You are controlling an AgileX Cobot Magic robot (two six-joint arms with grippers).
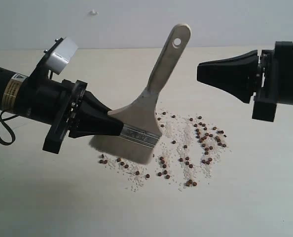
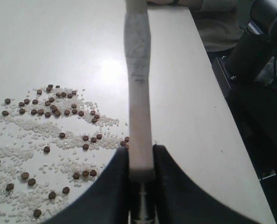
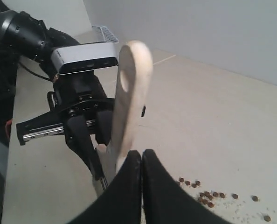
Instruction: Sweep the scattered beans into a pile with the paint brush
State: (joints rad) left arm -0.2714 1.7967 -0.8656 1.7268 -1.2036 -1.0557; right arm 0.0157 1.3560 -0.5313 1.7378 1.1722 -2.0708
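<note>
My left gripper (image 1: 120, 129) is shut on the paint brush (image 1: 147, 103), gripping it at the silver ferrule. The cream handle slants up to the right and its hole is at the top. The whitish bristles (image 1: 121, 148) hang clear of the table above the left end of the spread. The beans (image 1: 206, 139) lie scattered among white grains, mostly to the right of the bristles, with a few just below them. In the left wrist view the brush (image 2: 138, 93) shows edge-on between the fingers of my left gripper (image 2: 141, 154), with beans (image 2: 54, 109) beside it. My right gripper (image 1: 200, 72) hangs shut and empty above the right of the spread. In the right wrist view my right gripper (image 3: 141, 155) points at the brush handle (image 3: 131, 93).
The pale table (image 1: 255, 202) runs to a white wall at the back. In the left wrist view the table edge (image 2: 222, 140) drops off to a dark arm base (image 2: 262, 42). The left arm with its camera (image 3: 82, 58) fills the far side of the right wrist view.
</note>
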